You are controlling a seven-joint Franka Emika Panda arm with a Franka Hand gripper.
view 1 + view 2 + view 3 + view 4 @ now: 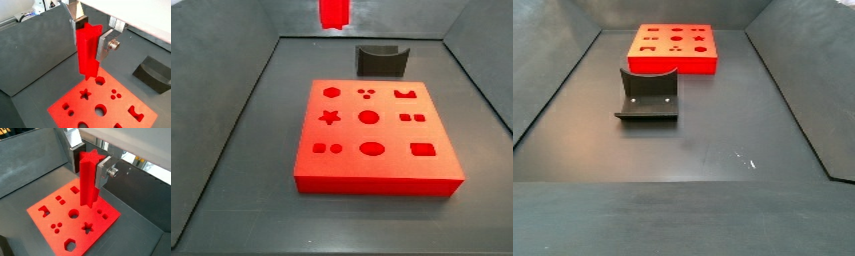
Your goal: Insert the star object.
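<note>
The star object (89,180) looks like smooth bright red plastic with a light sheen, and it sits upright between the gripper (90,159) fingers (104,174), which are flat brushed silver metal. The red block (372,135) at the centre of the frame has the same smooth red plastic look. The curved holder (648,94) is dark grey and matt. The table (714,150) is dark grey, matt, with small scratches.

red block (378,140): flat, many shaped holes, centre of my side view, far top in another (673,48) | dark grey curved holder (381,60): upper centre, just behind the block, apart from it | same holder (648,96) left of centre | grey floor (714,150): dark walls around
</note>
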